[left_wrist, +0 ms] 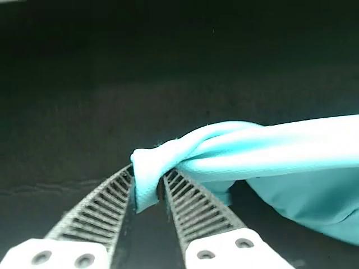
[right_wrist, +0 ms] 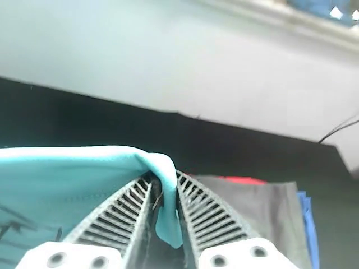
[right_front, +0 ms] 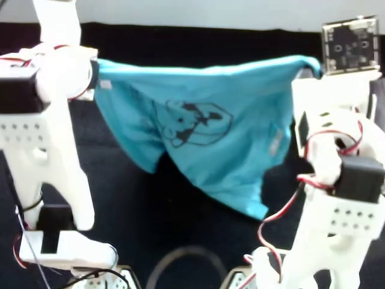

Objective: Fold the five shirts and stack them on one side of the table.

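Left gripper (left_wrist: 148,176): clamped shut on a bunched corner of the teal cloth T-shirt with a dark outline print (right_front: 204,138). The ribbed fingers (left_wrist: 106,207) pinch the fabric right at their tips. Right gripper (right_wrist: 164,182): closed on the opposite corner the same way, with a flap of teal hanging down between its fingers.

So the shirt is strung between my two grippers. Its top edge is roughly taut and the body sags below them in an uneven drape, with the lowest corner dangling nearer my right gripper. It looks clear of the surface, though I can't tell for that lowest tip. The print faces the high camera. Under the shirt is the dark cloth-covered table (right_front: 120,198).

Progress: just beyond my right gripper sits a flat pile of folded cloth (right_wrist: 263,207). It has a dark grey top layer, a red edge peeking out at the back and a blue edge along one side. I read that as shirts already folded and stacked (three colours at least, exact count can't tell).

The teal one is not folded; it is only lifted and spread. Left to do, as I judge it: lay it flat, fold it, set it on the pile, then handle any of the five not yet stacked.
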Robot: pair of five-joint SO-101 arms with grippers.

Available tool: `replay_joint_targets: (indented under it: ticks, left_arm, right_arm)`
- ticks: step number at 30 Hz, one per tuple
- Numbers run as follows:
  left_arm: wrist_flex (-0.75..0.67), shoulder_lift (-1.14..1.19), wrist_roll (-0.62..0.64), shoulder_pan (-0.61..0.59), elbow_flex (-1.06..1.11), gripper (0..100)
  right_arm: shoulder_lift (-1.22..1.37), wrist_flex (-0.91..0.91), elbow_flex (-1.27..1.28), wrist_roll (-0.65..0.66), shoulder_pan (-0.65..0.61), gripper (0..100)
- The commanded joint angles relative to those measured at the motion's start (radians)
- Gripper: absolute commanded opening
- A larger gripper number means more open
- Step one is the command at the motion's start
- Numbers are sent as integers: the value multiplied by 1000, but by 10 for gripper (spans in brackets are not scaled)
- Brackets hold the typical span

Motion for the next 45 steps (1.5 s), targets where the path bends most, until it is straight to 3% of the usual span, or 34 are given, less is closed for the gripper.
replay_joint_targets:
  ticks: [1,8,20,26,32,45]
  left_arm:
    - [8,-73,9,5,-65,8]
    - [8,-209,9,5,-73,8]
    - [12,-337,9,-8,-65,8]
    - [11,-375,8,-143,205,8]
    - [8,-461,8,-206,432,8]
    - [8,-796,6,-203,441,8]
  right_arm:
    - [-31,2,-136,11,19,7]
    - [-31,21,-308,8,120,7]
    - [-33,272,-697,6,124,7]
    - [-33,401,-881,6,124,7]
    - [-33,522,-958,-40,1,7]
    - [-130,539,-960,-38,-15,7]
